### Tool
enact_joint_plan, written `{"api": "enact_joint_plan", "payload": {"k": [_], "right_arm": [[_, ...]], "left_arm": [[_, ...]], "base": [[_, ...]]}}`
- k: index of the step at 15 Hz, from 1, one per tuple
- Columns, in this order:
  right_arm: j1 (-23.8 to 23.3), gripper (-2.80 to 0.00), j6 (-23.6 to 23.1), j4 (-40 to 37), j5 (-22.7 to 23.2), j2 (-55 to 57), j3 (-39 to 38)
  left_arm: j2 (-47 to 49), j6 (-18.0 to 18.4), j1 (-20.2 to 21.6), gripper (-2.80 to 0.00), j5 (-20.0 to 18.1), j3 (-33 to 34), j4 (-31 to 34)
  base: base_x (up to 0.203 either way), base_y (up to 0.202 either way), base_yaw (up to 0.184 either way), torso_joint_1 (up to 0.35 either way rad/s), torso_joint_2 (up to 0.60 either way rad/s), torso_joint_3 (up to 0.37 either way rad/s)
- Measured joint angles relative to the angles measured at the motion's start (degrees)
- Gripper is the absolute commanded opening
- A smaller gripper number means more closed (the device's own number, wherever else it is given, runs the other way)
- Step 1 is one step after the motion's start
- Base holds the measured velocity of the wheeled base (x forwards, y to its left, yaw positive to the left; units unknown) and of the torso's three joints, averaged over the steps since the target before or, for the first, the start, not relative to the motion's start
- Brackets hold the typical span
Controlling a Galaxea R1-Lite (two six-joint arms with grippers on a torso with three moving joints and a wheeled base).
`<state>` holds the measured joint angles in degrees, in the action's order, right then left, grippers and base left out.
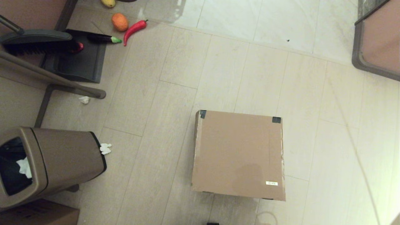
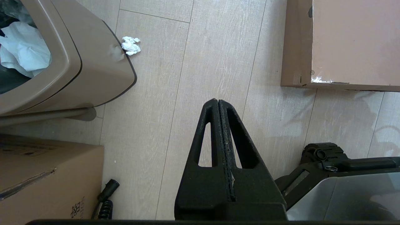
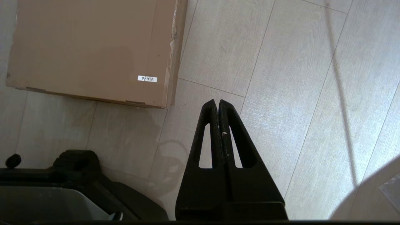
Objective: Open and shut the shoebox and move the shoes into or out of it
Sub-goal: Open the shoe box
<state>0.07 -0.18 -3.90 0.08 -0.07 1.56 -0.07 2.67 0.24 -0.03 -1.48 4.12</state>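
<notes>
The shoebox (image 1: 239, 154) sits on the floor with its plain brown lid down flat, black tape on its far corners and a small white label near its front right corner. Its near left corner shows in the left wrist view (image 2: 353, 40), its labelled corner in the right wrist view (image 3: 90, 50). The shoes are out of view. My left gripper (image 2: 217, 100) hangs shut and empty over bare floor, short of the box's left corner. My right gripper (image 3: 217, 101) is shut and empty too, over floor beside the box's right front corner. Neither arm shows in the head view.
A tan trash bin (image 1: 47, 162) with white paper inside stands at the left, a crumpled tissue (image 1: 105, 148) beside it. A darker printed carton (image 1: 37, 214) lies at the near left. Brush, dustpan (image 1: 75, 59) and toy vegetables (image 1: 134, 29) lie far left. A furniture edge (image 1: 378, 40) is far right.
</notes>
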Motion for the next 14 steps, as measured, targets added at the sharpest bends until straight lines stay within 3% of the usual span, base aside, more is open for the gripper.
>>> {"api": "enact_joint_plan", "payload": {"k": [4,8,12,14], "right_arm": [[0.0,-2.8,-2.88,-0.17,-0.39,0.02,0.33],[-0.34,-2.8,-1.3,-1.24,-3.76,4.81,10.28],[-1.11,-2.8,5.52,-1.19,-5.43,24.31,22.19],[-1.37,-2.8,6.71,0.21,-5.71,36.47,25.56]], "left_arm": [[0.0,0.74,0.0,-2.8,0.01,0.11,-0.03],[3.05,0.81,-0.02,-2.8,-0.7,-3.88,0.21],[20.67,-5.62,-0.11,-2.8,-1.42,-14.58,-0.71],[32.16,-8.84,-0.13,-2.8,-1.72,-17.27,-1.17]], "base": [[0.0,0.0,0.0,0.0,0.0,0.0],[0.0,0.0,0.0,0.0,0.0,0.0],[0.0,0.0,0.0,0.0,0.0,0.0],[0.0,0.0,0.0,0.0,0.0,0.0]]}}
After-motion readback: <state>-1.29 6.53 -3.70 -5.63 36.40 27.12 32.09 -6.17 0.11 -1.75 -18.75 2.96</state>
